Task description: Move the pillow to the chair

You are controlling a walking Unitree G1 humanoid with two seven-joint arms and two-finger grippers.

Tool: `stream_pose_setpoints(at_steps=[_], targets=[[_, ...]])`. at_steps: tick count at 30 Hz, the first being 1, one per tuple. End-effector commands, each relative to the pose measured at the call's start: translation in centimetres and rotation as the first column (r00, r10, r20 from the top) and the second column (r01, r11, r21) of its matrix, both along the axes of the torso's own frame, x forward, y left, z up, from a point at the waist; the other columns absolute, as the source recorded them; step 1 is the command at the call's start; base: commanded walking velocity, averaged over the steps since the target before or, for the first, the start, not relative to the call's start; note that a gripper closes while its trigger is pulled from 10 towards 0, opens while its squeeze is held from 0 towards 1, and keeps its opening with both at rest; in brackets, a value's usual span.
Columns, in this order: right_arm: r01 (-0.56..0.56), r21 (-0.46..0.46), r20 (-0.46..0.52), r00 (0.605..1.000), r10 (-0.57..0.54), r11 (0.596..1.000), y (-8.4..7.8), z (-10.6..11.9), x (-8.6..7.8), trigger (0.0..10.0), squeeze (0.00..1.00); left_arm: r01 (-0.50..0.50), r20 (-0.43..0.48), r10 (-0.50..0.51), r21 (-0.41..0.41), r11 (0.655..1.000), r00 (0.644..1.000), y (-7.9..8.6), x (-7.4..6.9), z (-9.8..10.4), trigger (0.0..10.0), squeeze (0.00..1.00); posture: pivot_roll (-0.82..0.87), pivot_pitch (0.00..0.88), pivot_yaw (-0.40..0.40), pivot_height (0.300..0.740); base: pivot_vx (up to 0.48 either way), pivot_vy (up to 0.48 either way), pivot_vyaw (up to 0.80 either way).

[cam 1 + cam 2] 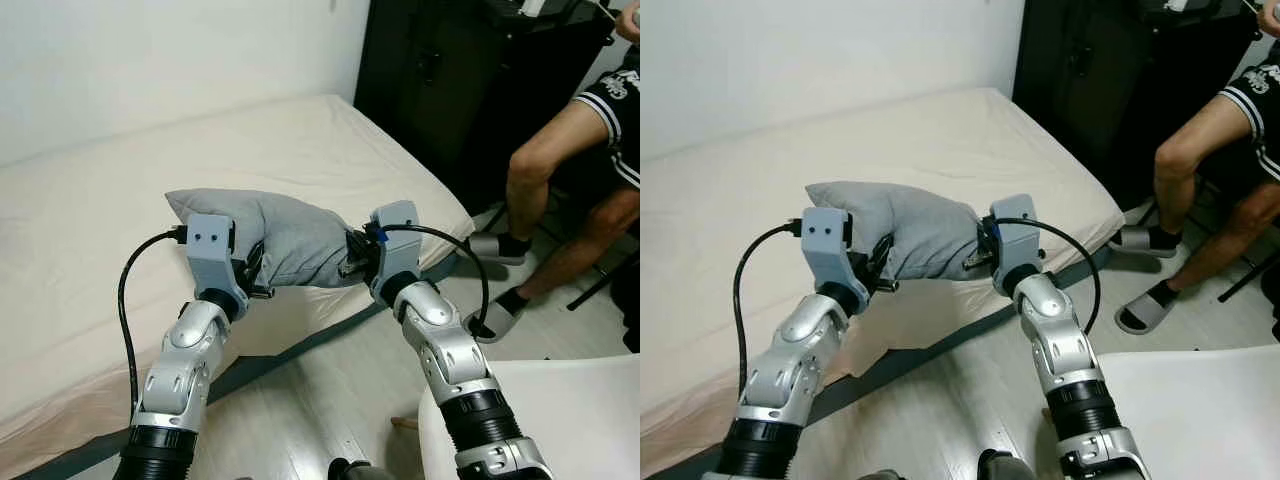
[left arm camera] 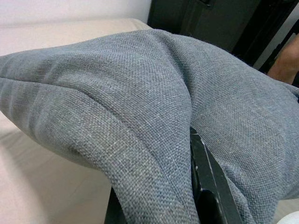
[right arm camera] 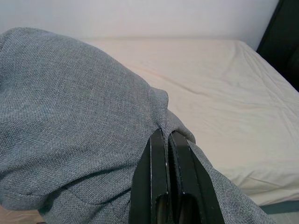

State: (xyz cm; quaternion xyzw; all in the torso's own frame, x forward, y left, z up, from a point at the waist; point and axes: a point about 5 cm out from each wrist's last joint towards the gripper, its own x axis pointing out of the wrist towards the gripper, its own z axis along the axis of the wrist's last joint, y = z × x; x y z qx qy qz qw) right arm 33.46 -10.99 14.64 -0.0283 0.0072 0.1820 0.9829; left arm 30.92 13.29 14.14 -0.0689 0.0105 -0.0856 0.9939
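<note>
— Item?
— Grey woven-fabric pillow [image 1: 290, 240], creased, lifted above the cream bed [image 1: 120, 210] edge.
— Held by?
— Left gripper [image 2: 154, 186] and right gripper [image 3: 168, 177], both clenched on its fabric.
— Head views add?
— White moulded chair [image 1: 570, 410] beside the right arm; a seated person's legs [image 1: 540, 170].

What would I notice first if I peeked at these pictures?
First, the puffy grey fabric pillow, held up in the air over the edge of the big cream bed. The left gripper and right gripper each pinch one end of it. Then you would spot a person's bare legs in grey slippers, sitting to the robot's right, and the white chair close by at the lower right.
</note>
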Motion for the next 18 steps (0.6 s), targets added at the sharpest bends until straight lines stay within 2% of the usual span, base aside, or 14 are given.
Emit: stream_pose_setpoints(at_steps=[1,7,14,18], targets=[[0.065,0.014,0.018,0.998,-0.066,0.998,-1.28,0.29,0.10,10.0,0.00,-0.078,0.033,0.076,0.033,0.996,0.997,1.48,0.08,0.60,10.0,0.00,0.01,0.099,0.004,0.740,0.000,0.000,0.00],[0.067,0.012,0.017,0.998,-0.068,0.998,-1.28,0.28,0.11,10.0,0.00,-0.079,0.032,0.078,0.031,0.996,0.996,1.49,0.09,0.62,10.0,0.00,0.00,0.101,0.004,0.740,0.000,0.000,0.00],[0.038,-0.046,0.037,0.999,-0.036,0.998,-1.02,0.37,0.01,10.0,0.00,-0.080,0.033,0.079,0.029,0.996,0.996,1.46,0.12,0.63,10.0,0.00,0.00,0.101,0.004,0.740,0.000,0.000,0.00],[0.028,-0.052,0.036,0.999,-0.026,0.998,-0.86,0.35,0.03,10.0,0.00,-0.082,0.033,0.081,0.029,0.996,0.996,1.46,0.10,0.64,10.0,0.00,0.00,0.104,0.002,0.740,0.000,0.000,0.64]])
